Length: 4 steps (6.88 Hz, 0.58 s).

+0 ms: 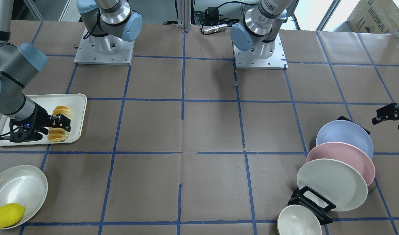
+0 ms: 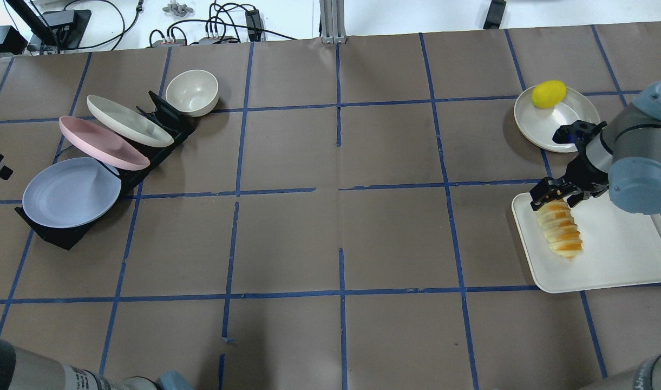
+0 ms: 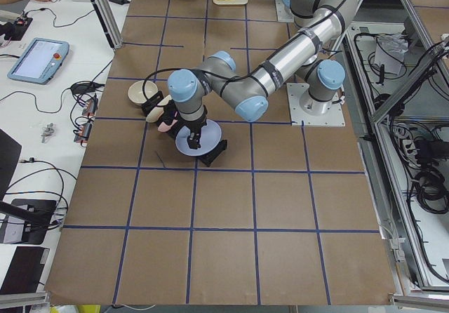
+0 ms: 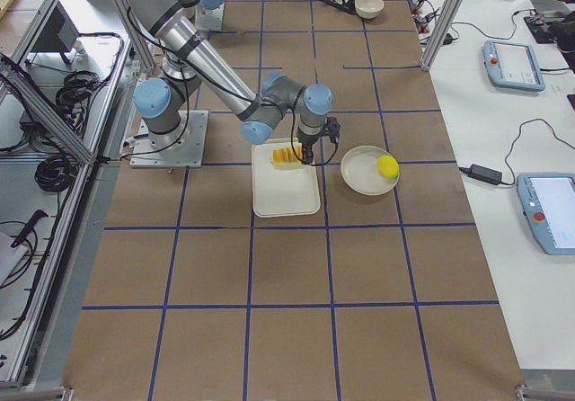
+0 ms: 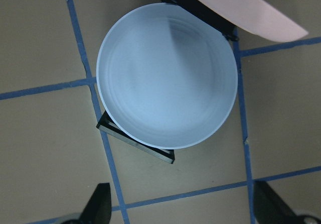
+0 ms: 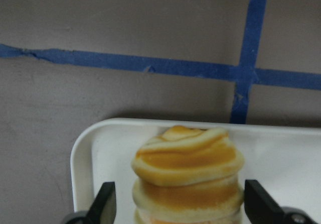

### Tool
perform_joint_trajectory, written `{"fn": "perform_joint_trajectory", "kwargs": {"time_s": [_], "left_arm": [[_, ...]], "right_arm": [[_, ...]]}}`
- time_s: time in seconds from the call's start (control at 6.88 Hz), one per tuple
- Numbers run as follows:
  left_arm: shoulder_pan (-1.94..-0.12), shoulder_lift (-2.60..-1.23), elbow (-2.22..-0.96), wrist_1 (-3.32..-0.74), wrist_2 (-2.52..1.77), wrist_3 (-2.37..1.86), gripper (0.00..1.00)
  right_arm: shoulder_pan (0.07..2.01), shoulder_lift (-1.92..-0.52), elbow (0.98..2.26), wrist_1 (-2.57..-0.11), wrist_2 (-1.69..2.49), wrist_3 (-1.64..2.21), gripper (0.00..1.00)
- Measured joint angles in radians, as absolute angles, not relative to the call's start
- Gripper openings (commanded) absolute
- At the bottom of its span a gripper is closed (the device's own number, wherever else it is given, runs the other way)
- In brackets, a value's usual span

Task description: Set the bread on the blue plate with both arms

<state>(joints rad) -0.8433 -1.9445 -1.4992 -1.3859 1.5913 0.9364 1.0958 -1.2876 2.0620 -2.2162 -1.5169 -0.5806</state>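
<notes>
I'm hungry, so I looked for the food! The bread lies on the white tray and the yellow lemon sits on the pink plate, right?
Not quite. The lemon sits in a white dish, not on the pink plate, which has nothing on it and is far across the table. The overhead exterior view shows this. The bread does lie on the white tray.

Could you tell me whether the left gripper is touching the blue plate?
Apart: the left wrist view shows table between the left gripper and the blue plate.
</notes>
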Motion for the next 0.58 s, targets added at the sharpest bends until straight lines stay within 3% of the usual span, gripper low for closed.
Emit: {"fn": "perform_joint_trajectory", "kwargs": {"time_s": [0.29, 0.58], "left_arm": [[-0.842, -2.024, -1.495, -1.314, 1.585, 0.948, 1.00], [-0.849, -2.089, -1.467, -1.293, 1.555, 0.948, 0.99]], "right_arm": [[1.095, -1.288, 2.079, -2.213, -1.525, -0.592, 0.89], [1.090, -1.290, 2.079, -2.208, -1.529, -0.612, 0.81]]}}
